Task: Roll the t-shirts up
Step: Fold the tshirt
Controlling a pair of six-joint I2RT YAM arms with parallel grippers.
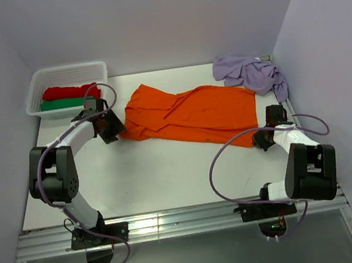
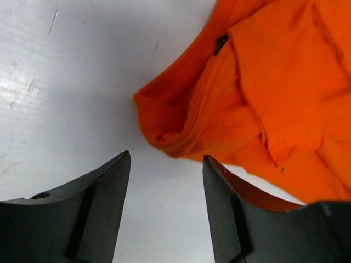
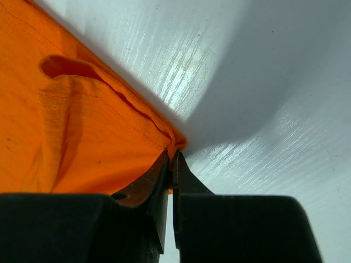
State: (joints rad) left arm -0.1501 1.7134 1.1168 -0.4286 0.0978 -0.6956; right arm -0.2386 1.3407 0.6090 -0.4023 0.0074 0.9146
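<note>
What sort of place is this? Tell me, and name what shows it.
Probably a robot lab test cell: a white table boxed in by plain panels, left arm and right arm mounted on a metal rail, an orange t-shirt spread beside a basket.

Orange t-shirt (image 1: pixel 193 113), lilac t-shirt (image 1: pixel 246 70), white basket (image 1: pixel 65 75)

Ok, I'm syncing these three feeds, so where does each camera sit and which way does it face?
Top external: above and behind the robot, facing down and forward over the table; the left arm and right arm show.
Left wrist: on the left arm, looking past the open left gripper at the orange t-shirt's bunched end.
Right wrist: on the right arm, looking along the right gripper, shut on that shirt's corner.
Shared: all three show the orange t-shirt on the white table.
</note>
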